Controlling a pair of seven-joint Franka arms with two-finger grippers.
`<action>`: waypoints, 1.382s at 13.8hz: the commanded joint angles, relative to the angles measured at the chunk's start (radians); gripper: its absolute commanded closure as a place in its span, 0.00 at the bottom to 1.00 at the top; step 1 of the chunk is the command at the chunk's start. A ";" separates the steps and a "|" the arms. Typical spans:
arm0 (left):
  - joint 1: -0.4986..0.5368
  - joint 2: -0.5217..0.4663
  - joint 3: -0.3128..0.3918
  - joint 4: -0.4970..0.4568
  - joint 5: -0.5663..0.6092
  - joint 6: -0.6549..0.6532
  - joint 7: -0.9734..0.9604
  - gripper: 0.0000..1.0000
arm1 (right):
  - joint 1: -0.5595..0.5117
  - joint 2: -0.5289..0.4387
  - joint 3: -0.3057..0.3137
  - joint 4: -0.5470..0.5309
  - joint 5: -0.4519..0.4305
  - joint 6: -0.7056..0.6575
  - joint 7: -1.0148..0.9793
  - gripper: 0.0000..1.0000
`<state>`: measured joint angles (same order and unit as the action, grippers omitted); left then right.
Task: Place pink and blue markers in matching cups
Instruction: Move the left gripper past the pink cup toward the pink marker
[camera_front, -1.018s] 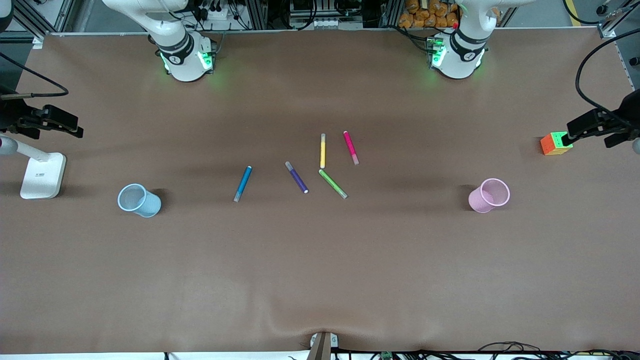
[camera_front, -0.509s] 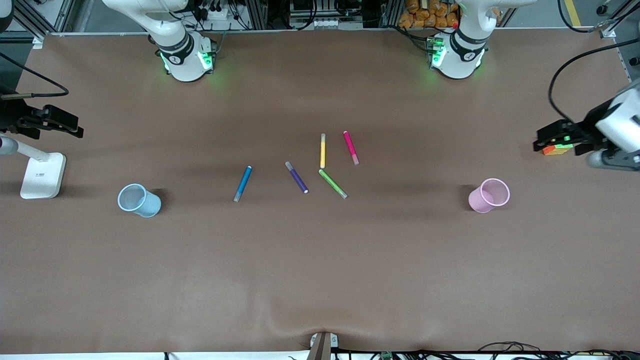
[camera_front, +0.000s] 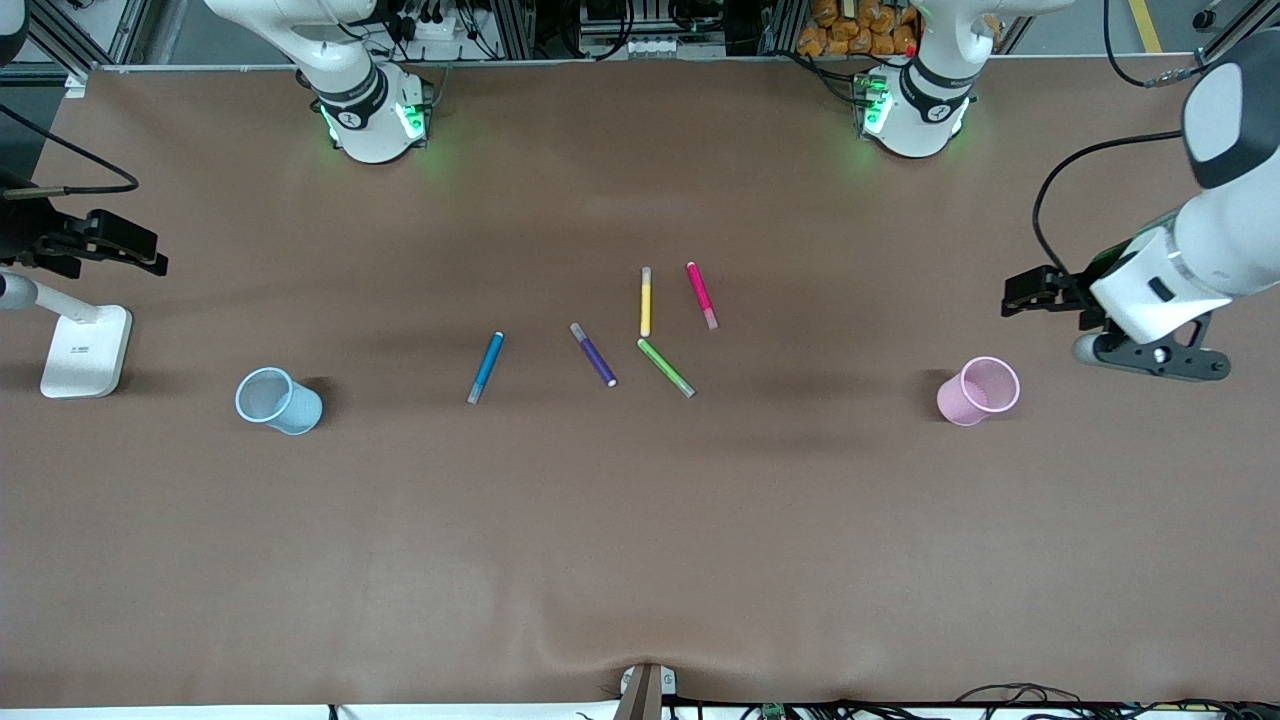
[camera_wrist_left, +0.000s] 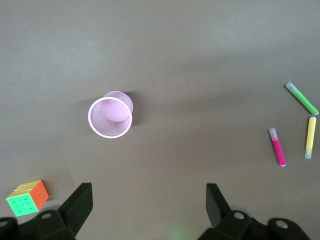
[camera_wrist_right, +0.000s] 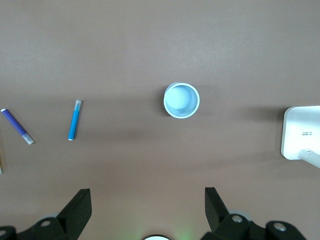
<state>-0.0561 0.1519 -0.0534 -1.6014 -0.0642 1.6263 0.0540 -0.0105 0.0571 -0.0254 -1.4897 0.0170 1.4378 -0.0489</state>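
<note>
The pink marker (camera_front: 701, 294) (camera_wrist_left: 277, 146) and the blue marker (camera_front: 486, 367) (camera_wrist_right: 74, 126) lie flat among other pens at mid-table. A pale blue cup (camera_front: 277, 400) (camera_wrist_right: 181, 100) stands upright toward the right arm's end. A pale pink cup (camera_front: 980, 390) (camera_wrist_left: 110, 116) stands upright toward the left arm's end. My left gripper (camera_front: 1022, 292) (camera_wrist_left: 148, 192) hangs open and empty over bare table beside the pink cup. My right gripper (camera_front: 150, 255) (camera_wrist_right: 147, 195) waits open and empty over the table edge at its own end.
A purple pen (camera_front: 594, 354), a yellow pen (camera_front: 646, 301) and a green pen (camera_front: 666, 367) lie between the two markers. A white stand (camera_front: 85, 350) sits beside the blue cup. A colour cube (camera_wrist_left: 27, 197) rests under the left hand.
The left arm has swung in from the table's end toward the pink cup and now covers the colour cube in the front view. The right arm and all pens are unmoved.
</note>
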 joint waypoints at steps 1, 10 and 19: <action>-0.001 0.034 -0.025 0.015 -0.035 0.009 -0.066 0.00 | 0.009 -0.003 -0.002 -0.001 -0.015 0.003 0.011 0.00; -0.114 0.135 -0.046 0.005 -0.036 0.079 -0.353 0.00 | 0.009 -0.002 -0.002 -0.001 -0.015 0.003 0.011 0.00; -0.203 0.216 -0.046 -0.106 -0.091 0.269 -0.530 0.00 | 0.015 0.013 -0.002 -0.001 -0.017 0.016 0.011 0.00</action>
<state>-0.2538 0.3444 -0.1038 -1.6836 -0.1225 1.8501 -0.4656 -0.0099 0.0629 -0.0254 -1.4900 0.0168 1.4419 -0.0488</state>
